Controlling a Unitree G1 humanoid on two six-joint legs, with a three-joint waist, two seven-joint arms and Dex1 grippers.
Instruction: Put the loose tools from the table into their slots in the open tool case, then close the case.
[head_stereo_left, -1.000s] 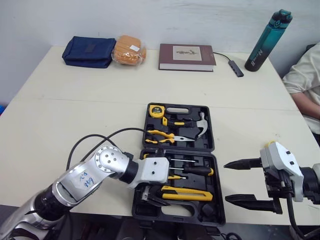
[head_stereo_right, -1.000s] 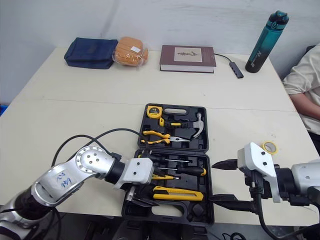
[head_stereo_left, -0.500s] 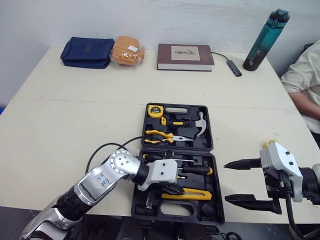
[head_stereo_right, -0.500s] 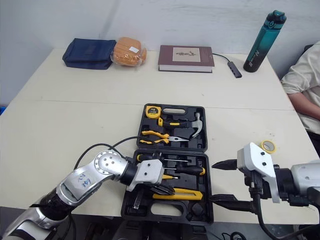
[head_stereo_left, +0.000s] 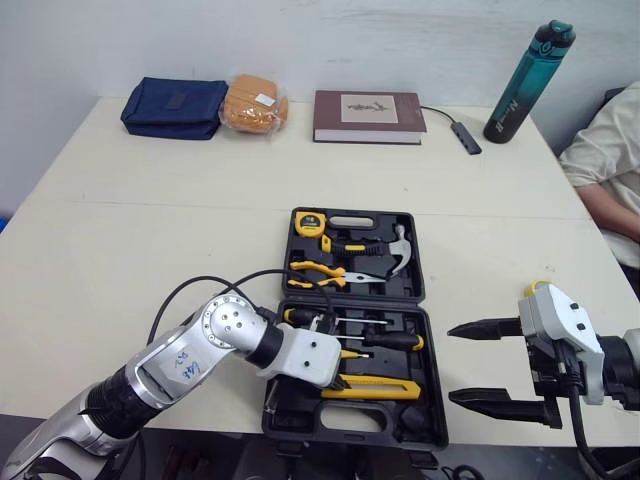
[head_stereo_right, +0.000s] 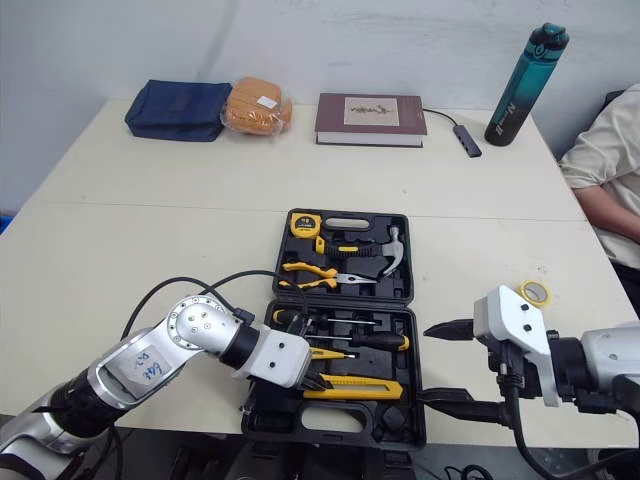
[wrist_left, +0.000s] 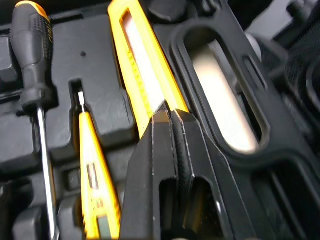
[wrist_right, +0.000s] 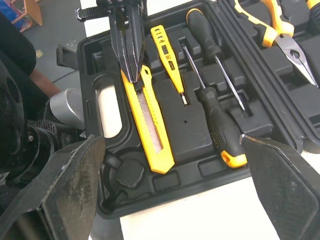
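At lower centre the open black plastic tool case (wrist_right: 187, 132) looks nearly full: the left gripper (wrist_left: 171, 114), fingers pinched together, touches the slotted yellow utility knife (wrist_right: 147, 125), the right gripper (head_stereo_left: 451, 363) hangs wide open lower right, and seemingly only the small yellow tape roll (head_stereo_right: 537, 292) and the lid remain

Pale table (head_stereo_left: 150, 230): open tool case (head_stereo_left: 412, 285) near front edge; pouch (head_stereo_left: 172, 105), orange packet (head_stereo_left: 256, 102), book (head_stereo_left: 368, 103), bottle (head_stereo_left: 518, 70) along far edge.
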